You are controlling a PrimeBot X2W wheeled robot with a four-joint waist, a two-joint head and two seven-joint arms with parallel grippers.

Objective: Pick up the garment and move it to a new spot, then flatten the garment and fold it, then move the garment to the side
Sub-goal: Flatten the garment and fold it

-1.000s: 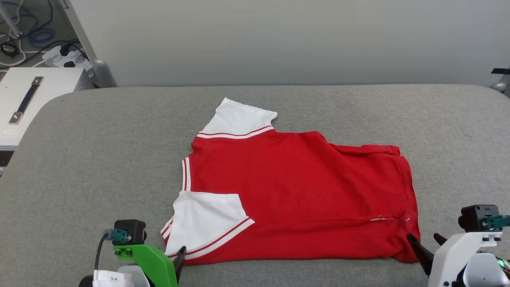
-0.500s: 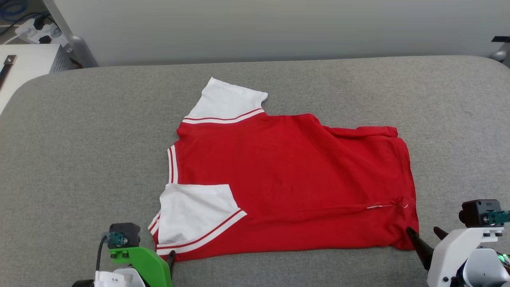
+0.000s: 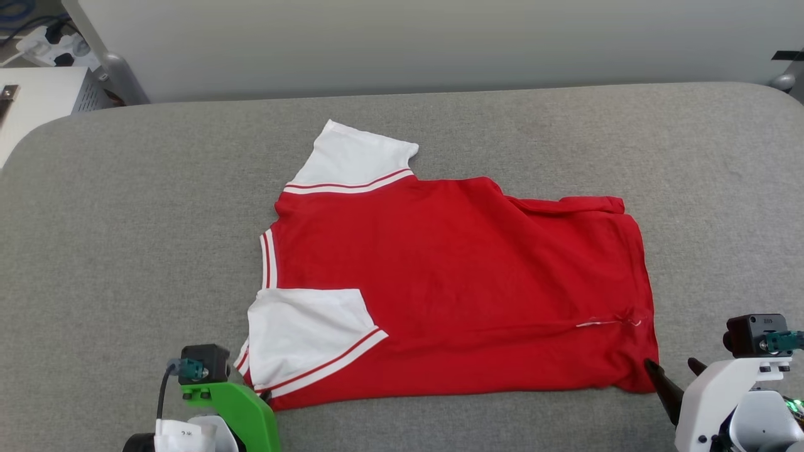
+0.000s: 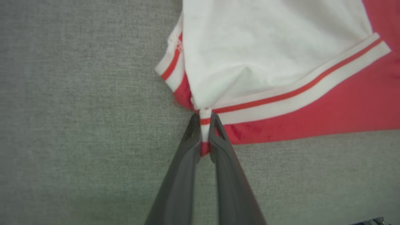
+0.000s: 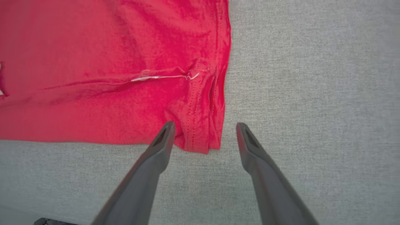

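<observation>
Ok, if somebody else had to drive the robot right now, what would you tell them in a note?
Left tool: shut on the striped cuff corner of the red jersey shirt with white sleeves.
Right tool: open, its fingers either side of the shirt's near right hem corner, not gripping.
Shirt: spread on the grey fabric-covered surface, plain red side up.
Done: left grip taken.
To do: close the right tool, lift and move the shirt, flatten, fold, put aside.
</observation>
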